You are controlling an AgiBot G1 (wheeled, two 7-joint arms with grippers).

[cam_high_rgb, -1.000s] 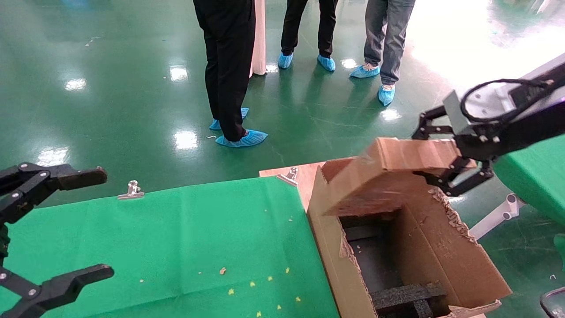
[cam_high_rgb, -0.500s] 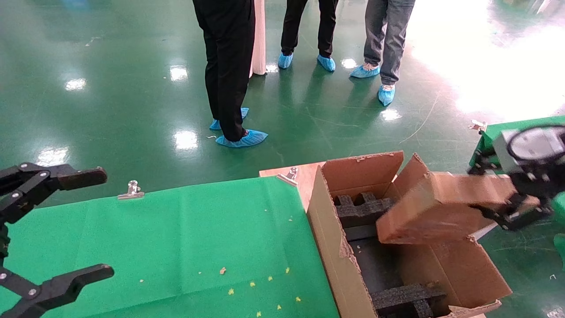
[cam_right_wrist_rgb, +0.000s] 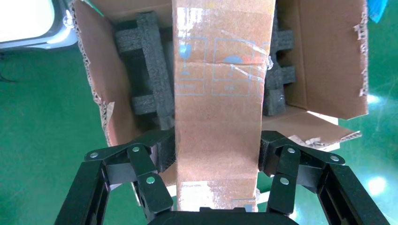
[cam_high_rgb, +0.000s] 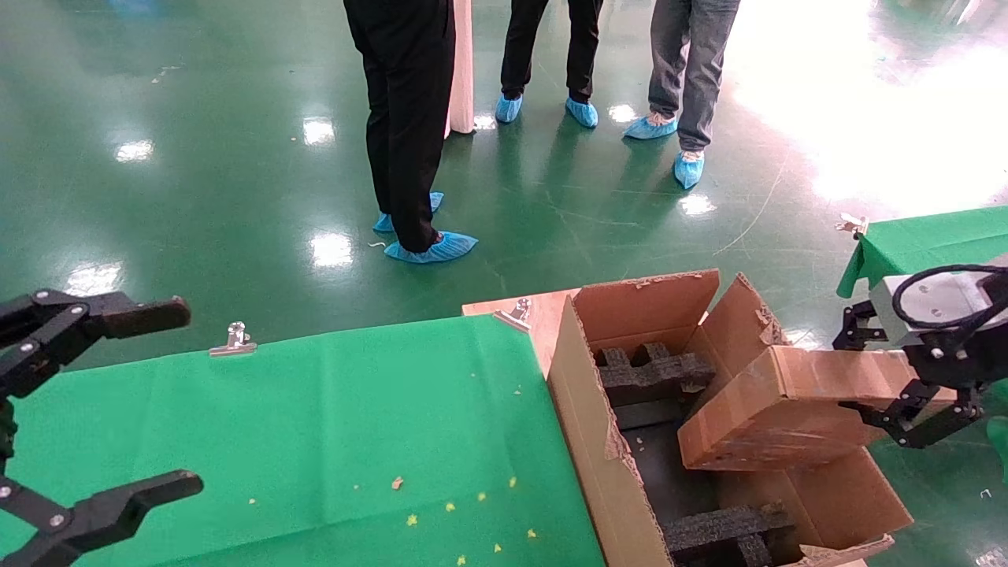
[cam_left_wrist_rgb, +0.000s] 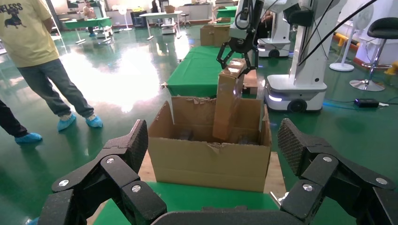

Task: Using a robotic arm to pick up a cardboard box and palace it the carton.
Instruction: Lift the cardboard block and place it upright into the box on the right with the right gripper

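Observation:
My right gripper [cam_high_rgb: 862, 378] is shut on the small brown cardboard box [cam_high_rgb: 787, 409], gripping one end. The box tilts down, its lower end dipping over the right side of the open carton [cam_high_rgb: 583, 425]. Black foam inserts [cam_high_rgb: 654, 374] lie inside the carton at its far and near ends. In the right wrist view the fingers [cam_right_wrist_rgb: 162, 147] press both sides of the taped box [cam_right_wrist_rgb: 218, 93] above the carton [cam_right_wrist_rgb: 328, 56]. My left gripper [cam_high_rgb: 165, 402] is open and empty over the green table's left edge, facing the carton [cam_left_wrist_rgb: 206, 161].
The carton stands at the right end of a green-cloth table [cam_high_rgb: 331, 425] held by metal clips [cam_high_rgb: 234, 339]. Three people in blue shoe covers [cam_high_rgb: 431, 248] stand on the green floor beyond. A second green table [cam_high_rgb: 921, 240] is at right.
My right gripper has carried the box from above the carton's far end down and to the right. The box now hangs lower, its end inside the carton's opening. The left arm has not moved.

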